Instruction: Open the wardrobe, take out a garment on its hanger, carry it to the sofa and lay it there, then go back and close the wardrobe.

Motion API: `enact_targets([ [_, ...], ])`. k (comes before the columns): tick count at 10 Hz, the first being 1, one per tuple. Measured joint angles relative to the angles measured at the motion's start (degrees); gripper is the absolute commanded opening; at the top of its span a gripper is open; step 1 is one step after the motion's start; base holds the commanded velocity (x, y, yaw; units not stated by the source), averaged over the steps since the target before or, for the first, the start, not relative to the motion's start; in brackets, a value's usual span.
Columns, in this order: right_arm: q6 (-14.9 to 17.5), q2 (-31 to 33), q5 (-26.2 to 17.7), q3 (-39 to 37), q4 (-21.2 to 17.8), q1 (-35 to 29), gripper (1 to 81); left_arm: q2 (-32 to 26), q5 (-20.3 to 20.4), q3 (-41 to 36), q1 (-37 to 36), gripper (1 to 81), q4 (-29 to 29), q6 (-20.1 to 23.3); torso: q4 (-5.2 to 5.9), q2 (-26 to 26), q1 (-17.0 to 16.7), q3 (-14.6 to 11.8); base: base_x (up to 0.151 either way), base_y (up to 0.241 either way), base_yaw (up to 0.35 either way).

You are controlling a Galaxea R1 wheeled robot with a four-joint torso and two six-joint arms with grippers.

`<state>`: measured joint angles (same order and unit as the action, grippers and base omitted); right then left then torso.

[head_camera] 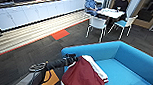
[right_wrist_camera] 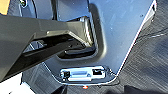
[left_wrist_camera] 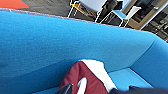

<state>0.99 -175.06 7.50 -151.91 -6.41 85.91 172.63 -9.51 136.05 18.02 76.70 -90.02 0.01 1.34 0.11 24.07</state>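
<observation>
The maroon garment (head_camera: 82, 76) with its white sleeve hangs from my left gripper (head_camera: 73, 59), which is fully open, over the near left end of the blue sofa (head_camera: 126, 65). In the left wrist view the garment (left_wrist_camera: 80, 75) drapes in front of the sofa's back (left_wrist_camera: 50, 47), just above the seat. A white curved piece, apparently the hanger (left_wrist_camera: 82, 85), shows against the maroon cloth. The right wrist view shows parts of my own body and the dark carpet.
Behind the sofa stand white-and-teal chairs (head_camera: 97, 23) at a white table (head_camera: 110, 13) where people sit. White cabinets (head_camera: 31, 12) line the far left wall, with a pale striped floor strip and a red carpet patch (head_camera: 59, 34) before them.
</observation>
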Motion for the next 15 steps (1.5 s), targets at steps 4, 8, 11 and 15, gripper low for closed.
enact_targets([
  [4,0.0,0.0,0.0,0.0,0.0,0.0,81.1,-5.1,0.2,-0.2,2.6,81.1,1.9,0.0,0.00,0.0,0.0,0.0,0.000,0.000,0.000],
  [8,0.0,0.0,0.0,0.0,0.0,0.0,81.1,-7.4,0.9,-1.0,7.4,81.1,4.4,0.0,0.00,0.0,0.0,0.0,0.000,0.000,0.000],
  [11,0.0,0.0,0.0,0.0,0.0,0.0,81.1,-10.8,0.5,-8.1,13.1,81.1,6.7,0.0,0.00,0.0,0.0,0.0,0.000,0.000,0.000],
  [15,0.0,0.0,0.2,0.0,0.0,0.3,81.1,-17.2,1.7,-16.5,24.9,81.1,10.5,0.0,0.00,0.0,0.0,-1.4,0.000,0.000,0.000],
])
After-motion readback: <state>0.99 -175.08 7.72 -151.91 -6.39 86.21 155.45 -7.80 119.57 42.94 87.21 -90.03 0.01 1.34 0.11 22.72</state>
